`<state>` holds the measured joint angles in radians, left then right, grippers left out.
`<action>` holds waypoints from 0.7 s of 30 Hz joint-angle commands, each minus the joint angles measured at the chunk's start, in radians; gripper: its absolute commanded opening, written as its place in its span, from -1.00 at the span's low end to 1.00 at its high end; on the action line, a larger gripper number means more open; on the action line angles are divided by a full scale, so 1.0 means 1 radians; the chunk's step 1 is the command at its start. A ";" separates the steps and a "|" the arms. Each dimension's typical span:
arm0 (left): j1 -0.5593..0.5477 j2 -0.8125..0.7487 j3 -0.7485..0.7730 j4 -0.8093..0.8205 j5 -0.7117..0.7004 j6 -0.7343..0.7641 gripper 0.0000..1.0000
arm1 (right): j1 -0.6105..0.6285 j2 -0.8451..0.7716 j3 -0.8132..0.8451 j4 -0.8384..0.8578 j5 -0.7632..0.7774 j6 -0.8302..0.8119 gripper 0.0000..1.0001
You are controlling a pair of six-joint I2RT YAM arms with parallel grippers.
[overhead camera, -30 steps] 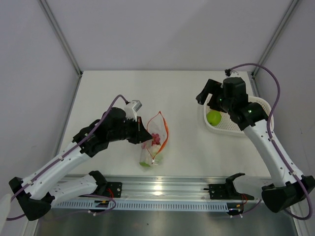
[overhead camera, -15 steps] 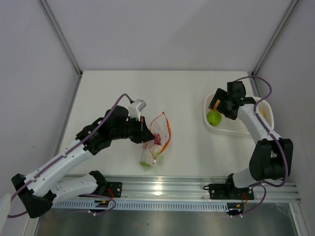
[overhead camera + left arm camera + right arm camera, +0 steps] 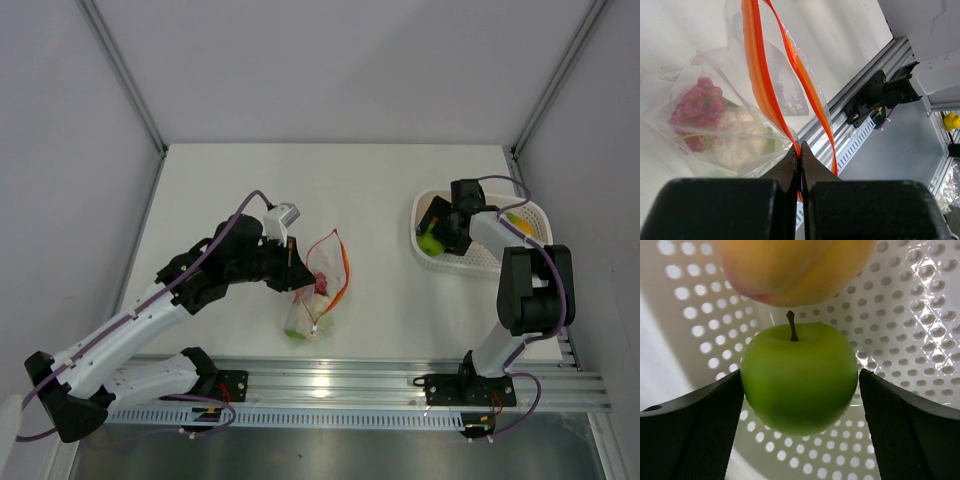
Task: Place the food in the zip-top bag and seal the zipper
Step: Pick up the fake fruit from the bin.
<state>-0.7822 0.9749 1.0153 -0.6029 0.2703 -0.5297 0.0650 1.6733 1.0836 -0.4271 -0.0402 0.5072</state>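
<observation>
The clear zip-top bag [image 3: 312, 298] lies at the table's middle front, its mouth held open. Its red-orange zipper [image 3: 343, 264] forms a loop. My left gripper [image 3: 291, 262] is shut on the zipper's near strip [image 3: 757, 75], pinched at the fingertips [image 3: 800, 150]. Inside the bag [image 3: 670, 80] are red grapes [image 3: 696, 102], a whitish piece [image 3: 737, 145] and something green [image 3: 296, 333]. My right gripper [image 3: 438, 234] is down in the white basket [image 3: 482, 262], open, one finger on each side of a green apple [image 3: 799, 375]. An orange-yellow fruit [image 3: 795, 267] lies just beyond the apple.
The perforated basket wall [image 3: 910, 315] closes in around the right gripper. A yellow fruit [image 3: 516, 221] sits at the basket's far right. The aluminium rail [image 3: 330, 385] runs along the table's near edge, also showing in the left wrist view [image 3: 865, 100].
My right arm has folded down and its gripper has dropped into the basket, around the green apple. My left gripper keeps its hold on the zipper and has shifted slightly right.
</observation>
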 commanded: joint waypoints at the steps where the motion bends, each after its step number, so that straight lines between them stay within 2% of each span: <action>1: 0.009 -0.019 0.020 0.018 0.000 0.027 -0.99 | -0.005 0.034 -0.011 0.071 -0.018 0.025 0.85; 5: 0.011 -0.019 0.016 0.017 0.000 0.025 -0.99 | -0.005 0.042 -0.024 0.093 -0.009 0.025 0.62; 6: 0.011 -0.021 0.016 0.017 -0.002 0.022 -0.99 | -0.007 0.039 -0.025 0.096 -0.007 0.024 0.45; 9: 0.011 -0.025 0.017 0.015 0.000 0.022 -0.99 | -0.010 0.013 -0.030 0.080 0.009 0.017 0.13; 14: 0.011 -0.033 0.003 0.017 -0.002 0.016 -0.99 | -0.011 -0.128 -0.027 0.010 0.072 -0.018 -0.10; 15: 0.011 -0.035 -0.001 0.018 -0.002 0.011 -0.99 | -0.013 -0.157 -0.024 -0.002 0.072 -0.022 -0.22; 17: 0.011 -0.038 -0.014 0.029 0.004 0.004 -0.99 | -0.002 -0.246 -0.019 -0.037 0.053 -0.036 -0.29; 18: 0.011 -0.039 -0.014 0.031 0.004 0.000 -0.99 | 0.002 -0.274 -0.007 -0.051 0.039 -0.044 -0.46; 19: 0.011 -0.039 -0.017 0.035 0.004 0.000 -0.99 | 0.010 -0.303 -0.001 -0.065 0.010 -0.052 -0.53; 21: 0.011 -0.036 -0.017 0.034 -0.002 0.002 -0.99 | 0.054 -0.377 0.016 -0.111 -0.042 -0.079 -0.60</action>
<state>-0.7818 0.9558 1.0039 -0.6029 0.2661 -0.5232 0.0723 1.4036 1.0492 -0.4728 -0.0238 0.4820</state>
